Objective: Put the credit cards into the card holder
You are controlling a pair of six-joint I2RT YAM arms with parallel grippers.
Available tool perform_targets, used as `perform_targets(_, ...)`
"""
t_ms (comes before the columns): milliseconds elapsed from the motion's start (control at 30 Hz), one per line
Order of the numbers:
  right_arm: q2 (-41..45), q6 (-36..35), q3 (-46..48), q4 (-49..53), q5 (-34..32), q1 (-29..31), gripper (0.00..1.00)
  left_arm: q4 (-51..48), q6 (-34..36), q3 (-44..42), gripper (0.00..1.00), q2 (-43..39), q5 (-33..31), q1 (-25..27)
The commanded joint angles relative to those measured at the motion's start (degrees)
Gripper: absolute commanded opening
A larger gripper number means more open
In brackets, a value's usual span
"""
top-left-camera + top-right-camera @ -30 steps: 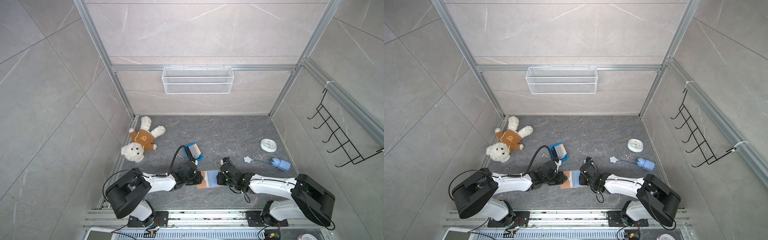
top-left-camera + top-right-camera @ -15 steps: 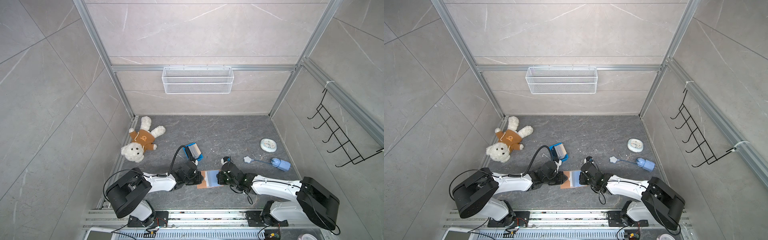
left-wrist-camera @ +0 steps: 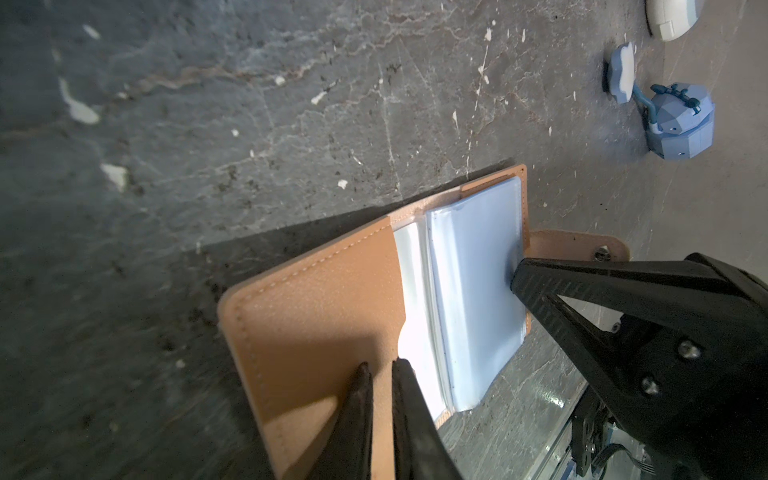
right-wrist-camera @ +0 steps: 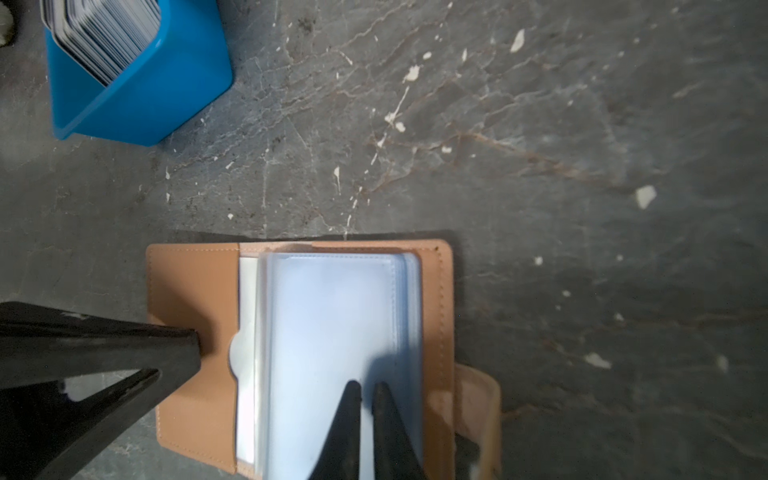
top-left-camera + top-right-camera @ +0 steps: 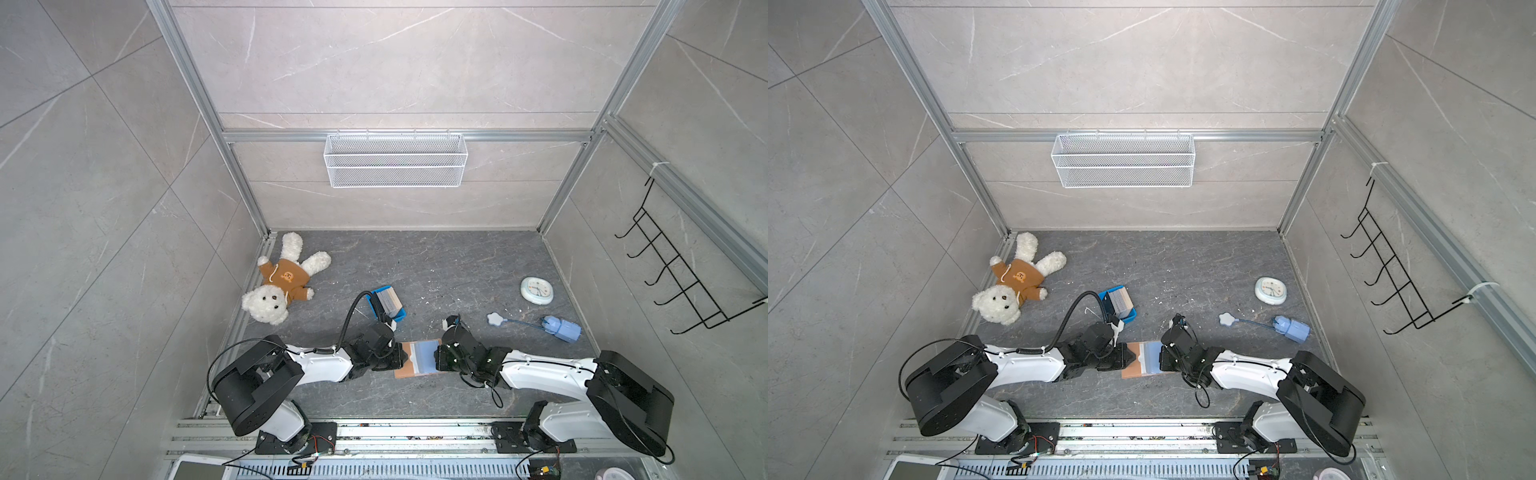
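The tan card holder [image 5: 402,369] lies open on the dark floor between my two arms, its bluish clear sleeves [image 4: 332,316] facing up. My left gripper [image 3: 380,368] is shut, its tips pressing on the tan left cover [image 3: 316,299]. Shut as well, my right gripper [image 4: 366,386] rests on the top sleeve near the strap side. Both top views show the two grippers [image 5: 399,357] [image 5: 436,359] meeting over the holder [image 5: 1128,370]. The credit cards [image 4: 104,37] stand stacked in a blue tray [image 4: 158,95], seen behind the left arm in a top view [image 5: 388,301].
A white teddy bear [image 5: 282,286] lies at the back left. A round clock [image 5: 537,290] and a blue brush-like gadget [image 5: 561,328] lie at the right. A wire basket [image 5: 395,160] hangs on the back wall, black hooks [image 5: 673,274] on the right wall.
The right arm has hardly moved and its gripper has stayed about in place over the sleeves. The left arm and the card holder have stayed put.
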State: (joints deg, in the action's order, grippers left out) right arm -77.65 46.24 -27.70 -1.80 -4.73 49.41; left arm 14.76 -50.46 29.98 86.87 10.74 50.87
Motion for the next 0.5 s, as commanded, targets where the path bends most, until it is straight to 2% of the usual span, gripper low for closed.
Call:
perform_targets(0, 0.8, -1.6, 0.2, -0.2, 0.0, -0.2, 0.12, -0.8, 0.9, 0.5, 0.15, 1.8, 0.6, 0.2)
perform_targets(267, -2.7, 0.4, 0.7, -0.5, -0.8, -0.2, 0.12, -1.1, 1.4, 0.9, 0.15, 2.7, 0.3, 0.2)
perform_targets(467, -1.0, -0.7, 0.2, -0.6, -0.1, -0.2, 0.12, -1.4, 1.4, 1.1, 0.15, 2.9, 0.0, 0.1)
